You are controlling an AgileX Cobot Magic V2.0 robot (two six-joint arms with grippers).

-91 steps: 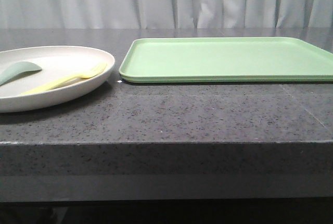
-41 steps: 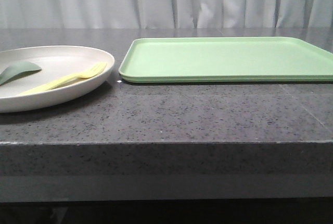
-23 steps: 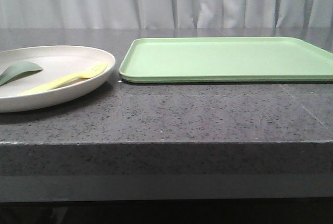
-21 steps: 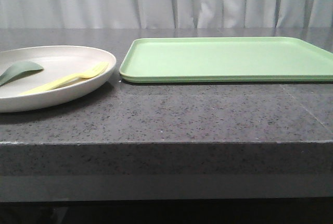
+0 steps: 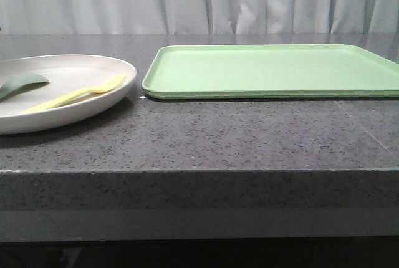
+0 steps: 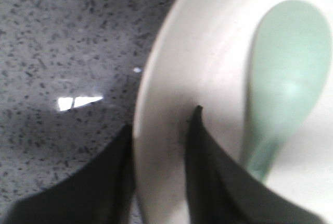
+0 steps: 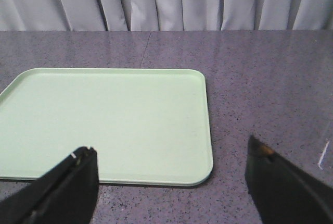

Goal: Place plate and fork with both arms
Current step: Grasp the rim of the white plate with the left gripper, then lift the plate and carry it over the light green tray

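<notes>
Cream plate [image 5: 59, 93] sits at the table's [image 5: 206, 137] left end w/ its right rim just beside the green tray [image 5: 274, 68]; a small gap is seen betw. them in the front view. Fork [image 5: 72, 95] and grey-green spoon [image 5: 22, 84] lie inside the plate, so plate is prob. being used as carrier for both. Left gripper [image 6: 158, 130] is set astride the plate rim, one finger outside over the table, one inside on the dish; jaws narrow, rim betw. them, but firm clamp vs. light contact can't be told (blurred). Edge grip is judged the only workable hold on a shallow dish. Right gripper [image 7: 169, 177] is held wide apart, nothing in it, above the table near the tray's near edge, likely waiting for the fork. Fork long axis runs diagonally in the front view: tines to the right and further back, near the rim closest to the tray; handle toward left-front. Neither item is on the tray yet.
</notes>
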